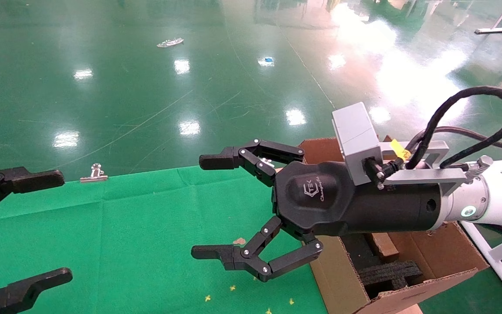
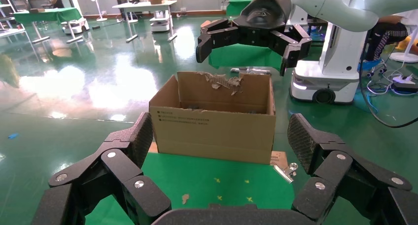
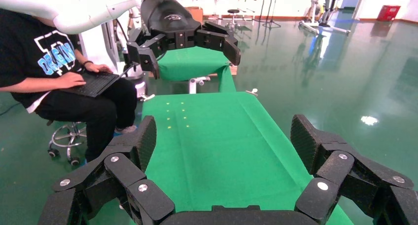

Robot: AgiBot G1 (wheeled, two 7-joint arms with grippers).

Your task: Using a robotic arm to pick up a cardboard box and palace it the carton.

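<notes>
My right gripper (image 1: 207,207), on the white robotic arm (image 1: 495,198), hangs open and empty over the green table (image 1: 146,235), just left of the carton (image 1: 342,279). The carton is a large brown box with upright flaps, one torn (image 2: 224,81), and black foam (image 1: 390,272) inside. A small brown cardboard block (image 1: 384,245), apparently the cardboard box, lies in the carton among the foam. My left gripper (image 1: 59,226) waits open at the table's left end, facing the carton (image 2: 212,131) and the right gripper (image 2: 246,57).
A metal binder clip (image 1: 95,173) holds the cloth at the table's far edge, and another (image 2: 286,170) lies by the carton's corner. Small yellow marks (image 1: 233,288) dot the cloth. A seated person (image 3: 59,82) with a laptop is beyond the table's left end.
</notes>
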